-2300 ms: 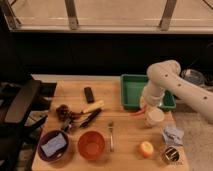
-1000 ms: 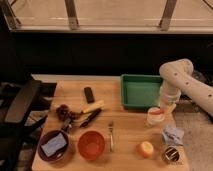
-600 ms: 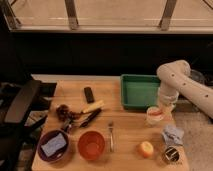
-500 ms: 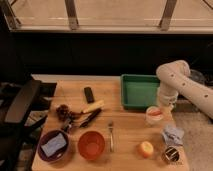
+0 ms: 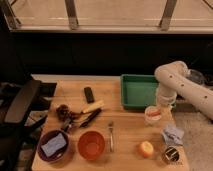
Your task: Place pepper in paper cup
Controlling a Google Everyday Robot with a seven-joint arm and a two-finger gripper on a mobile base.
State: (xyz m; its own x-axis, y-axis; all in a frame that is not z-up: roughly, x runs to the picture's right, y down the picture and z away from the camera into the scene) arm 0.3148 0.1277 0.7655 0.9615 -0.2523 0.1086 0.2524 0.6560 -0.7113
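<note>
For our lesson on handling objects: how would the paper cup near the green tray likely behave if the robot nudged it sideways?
The paper cup looks small, thin-walled and upright, so it is probably light and would slide or tip easily. Something red, apparently the pepper, shows at its mouth and may add little weight. The gripper is just above it, so a slight bump could topple it.
</note>
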